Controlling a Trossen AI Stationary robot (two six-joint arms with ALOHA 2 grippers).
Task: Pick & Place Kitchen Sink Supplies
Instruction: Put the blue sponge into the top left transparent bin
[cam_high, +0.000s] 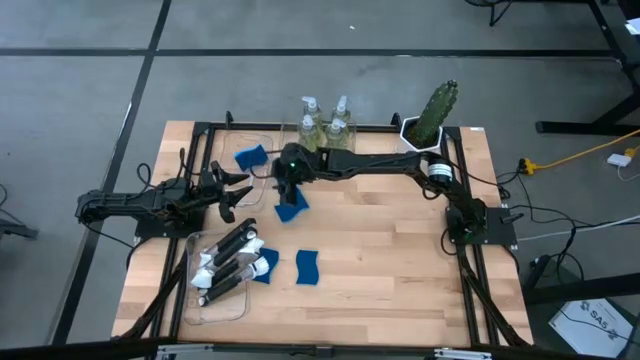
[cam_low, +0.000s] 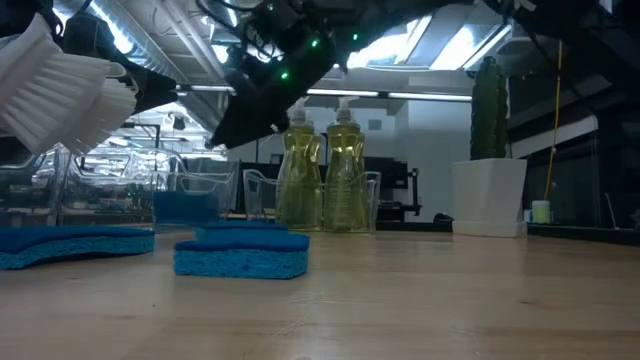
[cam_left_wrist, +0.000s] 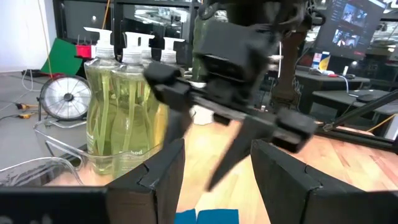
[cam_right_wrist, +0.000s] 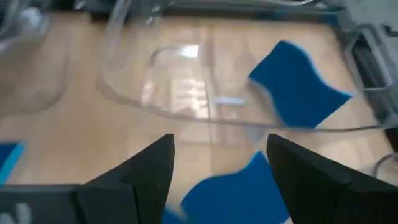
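I see a wooden table (cam_high: 380, 250) on grey floor. My right gripper (cam_high: 287, 188), fingers spread and empty, hovers mid-frame above a blue sponge (cam_high: 291, 209); soap bottles (cam_high: 325, 125) stand top centre. My left gripper (cam_high: 232, 195) waits, spread, left.

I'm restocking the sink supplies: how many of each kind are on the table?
Blue sponges: 5
Soap bottles: 4
Dish brushes: 3, overlapping, so uncertain
Total: 12
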